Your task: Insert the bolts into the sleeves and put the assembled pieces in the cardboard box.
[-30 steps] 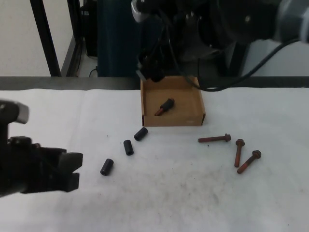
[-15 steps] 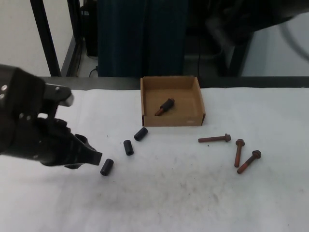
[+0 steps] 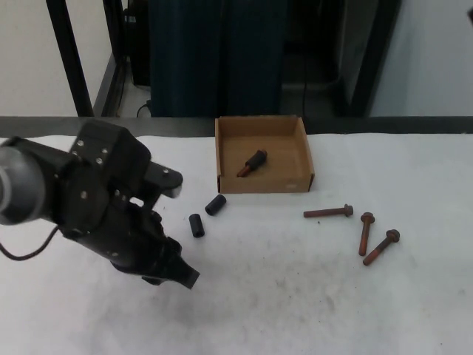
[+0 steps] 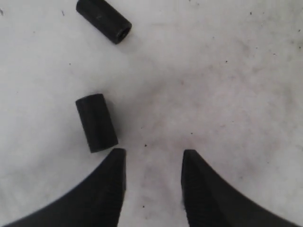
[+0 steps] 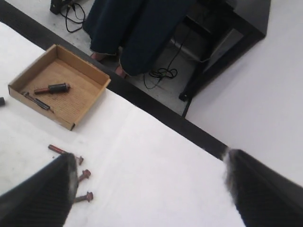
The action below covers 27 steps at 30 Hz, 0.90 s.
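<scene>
Sleeve [image 4: 96, 122] lies just beside the left gripper [image 4: 154, 152], fingers apart; right gripper [image 5: 149, 158] also spread wide.

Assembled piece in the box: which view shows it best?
Right wrist view: the assembled piece lies side-on, both parts distinct. The high view shows it smaller, inside the box. The left wrist view faces loose sleeves.
</scene>
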{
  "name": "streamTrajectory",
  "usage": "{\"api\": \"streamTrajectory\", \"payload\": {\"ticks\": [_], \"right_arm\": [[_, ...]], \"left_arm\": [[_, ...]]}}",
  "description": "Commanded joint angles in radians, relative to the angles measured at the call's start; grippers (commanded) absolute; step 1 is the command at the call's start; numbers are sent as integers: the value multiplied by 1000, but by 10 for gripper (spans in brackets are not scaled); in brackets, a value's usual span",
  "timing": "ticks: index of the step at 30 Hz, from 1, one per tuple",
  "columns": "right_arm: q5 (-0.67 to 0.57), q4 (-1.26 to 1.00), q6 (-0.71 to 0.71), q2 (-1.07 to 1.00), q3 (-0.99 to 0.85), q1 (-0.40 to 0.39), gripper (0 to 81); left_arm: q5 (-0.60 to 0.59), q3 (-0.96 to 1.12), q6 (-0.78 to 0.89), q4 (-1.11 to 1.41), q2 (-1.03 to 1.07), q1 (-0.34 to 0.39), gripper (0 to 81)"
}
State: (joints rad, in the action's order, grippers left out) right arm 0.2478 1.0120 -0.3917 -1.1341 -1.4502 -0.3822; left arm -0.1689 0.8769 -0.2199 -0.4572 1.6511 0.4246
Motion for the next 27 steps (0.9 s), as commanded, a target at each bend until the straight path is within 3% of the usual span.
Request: {"api": "streamTrajectory", "payload": {"ticks": [1, 12, 27], "right_arm": [[2, 40, -6, 19, -1, 43, 806], [2, 46, -6, 26, -1, 86, 806], [2, 46, -6, 26, -1, 86, 806]], "left_arm": [[23, 13, -17, 20, 1, 5, 375], [121, 50, -50, 105, 7, 5, 375], [123, 61, -10, 94, 84, 5, 375]]}}
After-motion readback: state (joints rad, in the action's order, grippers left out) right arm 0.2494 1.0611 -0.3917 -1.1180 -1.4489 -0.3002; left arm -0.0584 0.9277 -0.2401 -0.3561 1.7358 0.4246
